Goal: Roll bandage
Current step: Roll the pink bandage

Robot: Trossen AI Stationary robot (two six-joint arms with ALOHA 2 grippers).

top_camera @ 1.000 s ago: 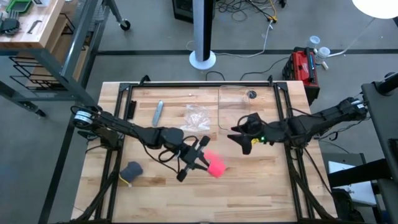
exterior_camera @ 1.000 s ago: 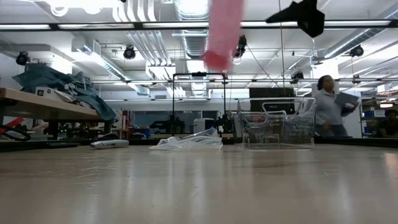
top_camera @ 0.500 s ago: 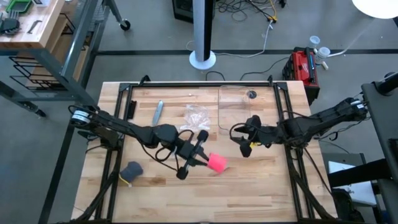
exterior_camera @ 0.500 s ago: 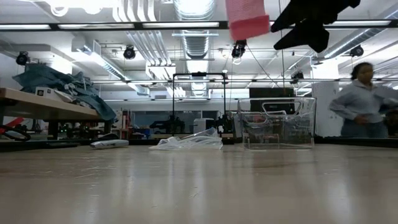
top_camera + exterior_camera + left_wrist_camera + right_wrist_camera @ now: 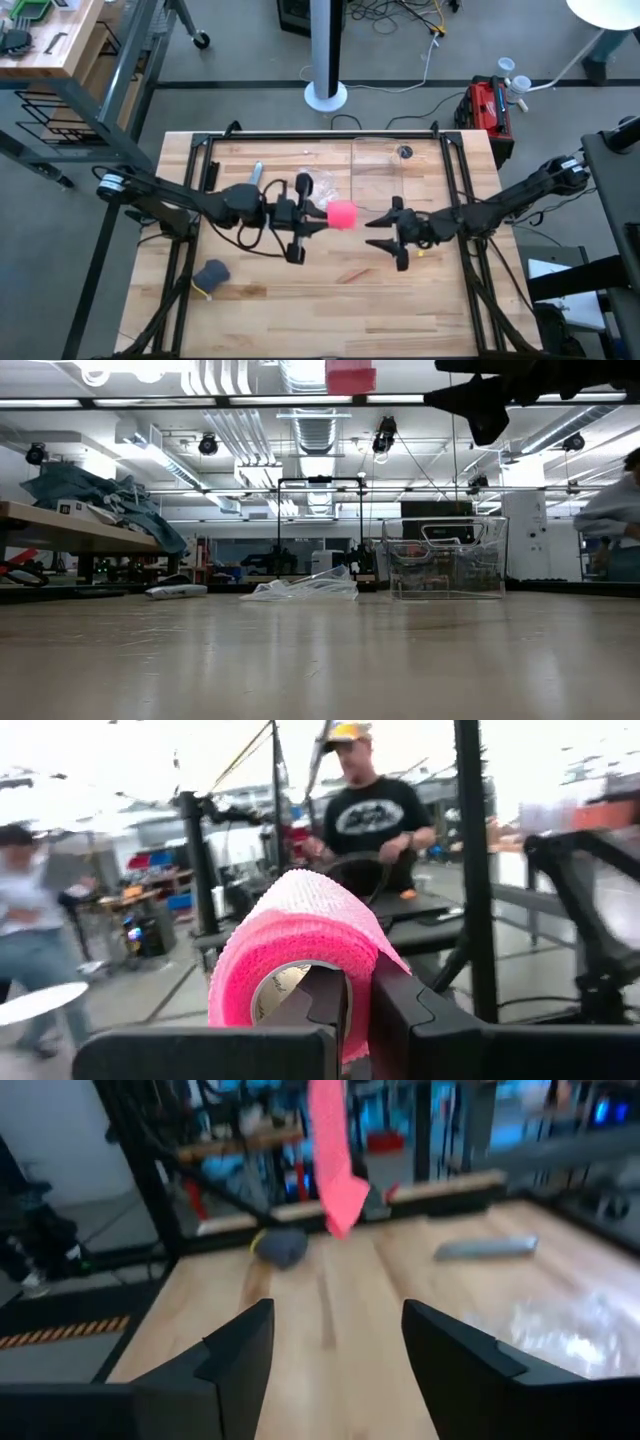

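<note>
The bandage [image 5: 342, 214] is a bright pink roll held above the middle of the table, with a loose pink tail [image 5: 335, 1160] hanging below it. Its lower end shows at the top of the low view [image 5: 350, 374]. My left gripper [image 5: 324, 215] is shut on the roll and shows in its wrist view [image 5: 358, 1015]. My right gripper [image 5: 386, 238] is open and empty to the right of the roll, pointing toward it, apart from it. Its fingers also show in its wrist view [image 5: 335, 1355]. My left gripper pinches the roll's wall [image 5: 358, 990] at one open end, with one finger [image 5: 318, 1005] inside the hollow core and the other [image 5: 410, 1020] outside. The fingers come level from the table's left. The roll is lifted clear of the table, its tail hanging below.
A clear plastic box [image 5: 378, 170] stands at the far middle, with a crinkled clear bag [image 5: 318, 185] and a grey tool [image 5: 254, 181] to its left. A dark grey-blue lump [image 5: 211, 273] lies near left. People move in the room beyond the table.
My left gripper has gone up and toward the table's far edge with the bandage, turning until its fingers point level toward the right. The roll and its tail have risen almost out of the low view. My right gripper has moved toward the near edge.
</note>
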